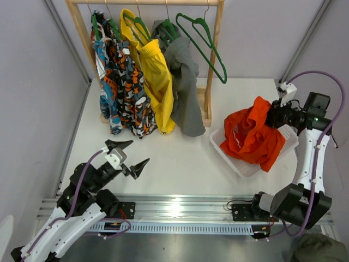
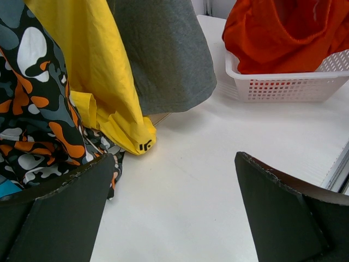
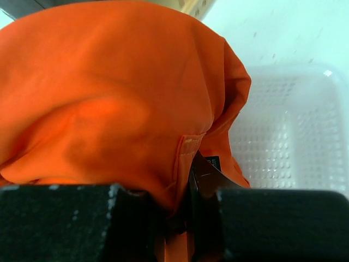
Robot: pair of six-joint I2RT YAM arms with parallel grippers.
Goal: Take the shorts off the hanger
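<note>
Right pincer (image 3: pixel 182 214) pinches the shorts (image 1: pixel 253 134) over the basket (image 1: pixel 229 158) — soft, limp cloth, seemingly a hem; left pincer (image 1: pixel 139 153) spread.

We note a white table (image 1: pixel 180 158) enclosed by plain pale grey walls (image 1: pixel 32 82), with metal struts (image 1: pixel 66 38) in the rear corners. A wooden garment rack (image 1: pixel 215 60) stands at the far side. An aluminium rail (image 1: pixel 180 210) spans the near edge and shows a bright glare spot.
</note>
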